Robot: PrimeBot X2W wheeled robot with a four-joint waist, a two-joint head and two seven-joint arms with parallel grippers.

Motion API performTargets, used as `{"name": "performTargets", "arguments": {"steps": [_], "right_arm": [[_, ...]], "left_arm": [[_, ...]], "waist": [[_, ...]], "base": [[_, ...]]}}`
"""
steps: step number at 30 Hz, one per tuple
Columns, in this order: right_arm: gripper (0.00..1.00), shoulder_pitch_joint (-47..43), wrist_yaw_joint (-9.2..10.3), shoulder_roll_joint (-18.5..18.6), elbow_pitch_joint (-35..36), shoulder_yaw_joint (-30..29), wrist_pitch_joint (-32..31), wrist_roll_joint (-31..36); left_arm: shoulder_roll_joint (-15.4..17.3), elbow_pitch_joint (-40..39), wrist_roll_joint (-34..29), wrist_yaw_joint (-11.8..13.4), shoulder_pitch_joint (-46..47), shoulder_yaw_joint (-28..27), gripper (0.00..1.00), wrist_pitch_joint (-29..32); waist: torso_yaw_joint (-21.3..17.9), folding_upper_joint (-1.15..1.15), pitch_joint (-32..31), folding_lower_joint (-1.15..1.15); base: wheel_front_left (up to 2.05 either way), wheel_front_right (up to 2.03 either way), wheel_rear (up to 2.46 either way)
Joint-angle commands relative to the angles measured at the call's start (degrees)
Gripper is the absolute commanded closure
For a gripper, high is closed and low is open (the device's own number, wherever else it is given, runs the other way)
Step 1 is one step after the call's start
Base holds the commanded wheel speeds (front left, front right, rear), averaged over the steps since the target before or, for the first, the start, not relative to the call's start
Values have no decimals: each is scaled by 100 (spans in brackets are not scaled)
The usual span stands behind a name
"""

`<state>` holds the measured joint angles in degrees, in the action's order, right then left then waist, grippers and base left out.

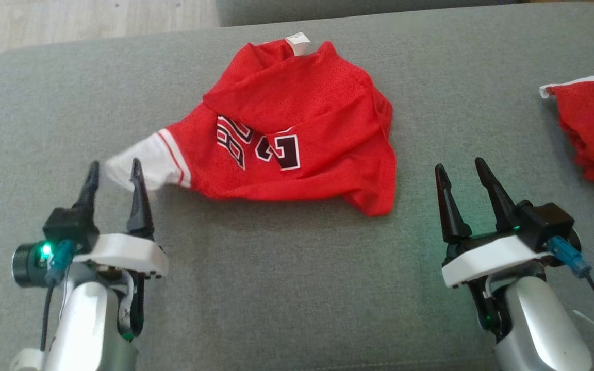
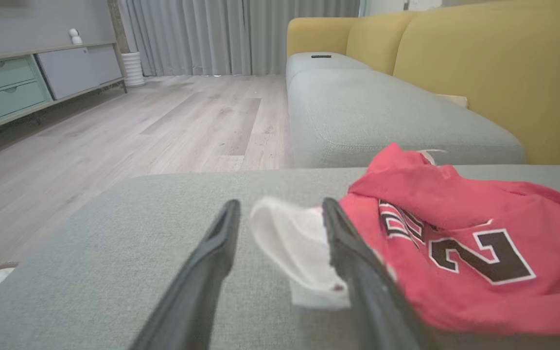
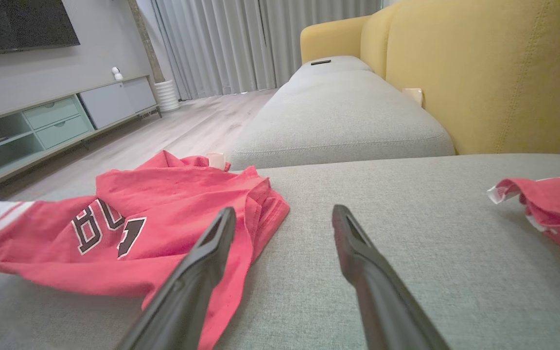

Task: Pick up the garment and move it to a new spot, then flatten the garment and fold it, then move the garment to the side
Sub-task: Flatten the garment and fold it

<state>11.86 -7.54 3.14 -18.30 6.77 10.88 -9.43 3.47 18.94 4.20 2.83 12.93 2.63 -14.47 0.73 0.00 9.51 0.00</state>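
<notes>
The garment (image 1: 307, 129) is lying crumpled on the grey cushion (image 1: 276, 288), its long axis running from the left pincer (image 1: 114, 166) toward the right pincer (image 1: 459, 165). The left pincer, the nearer one, is standing open with the white sleeve (image 1: 162, 157) lying between its fingers. The right pincer is standing open and empty.
</notes>
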Motion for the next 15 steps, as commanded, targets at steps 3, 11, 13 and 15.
{"name": "performTargets", "arguments": {"steps": [3,11,13,15], "right_arm": [[0,38,5,42,168,150,-45,-2],[0,280,5,149,88,149,-167,-49],[0,446,5,200,6,128,-251,-91],[0,657,5,255,-136,115,-410,-166]], "left_arm": [[10,-465,52,106,24,-216,0,-52],[-53,-1172,264,32,-98,-31,0,-52],[-55,-1247,355,32,-90,110,0,-52],[-56,-1292,429,35,-61,261,0,-52]], "waist": [[89,0,-32,0],[358,0,40,0],[459,0,99,0],[571,0,175,0]], "base": [[0,0,0],[0,0,0],[0,0,0],[0,0,0]]}}
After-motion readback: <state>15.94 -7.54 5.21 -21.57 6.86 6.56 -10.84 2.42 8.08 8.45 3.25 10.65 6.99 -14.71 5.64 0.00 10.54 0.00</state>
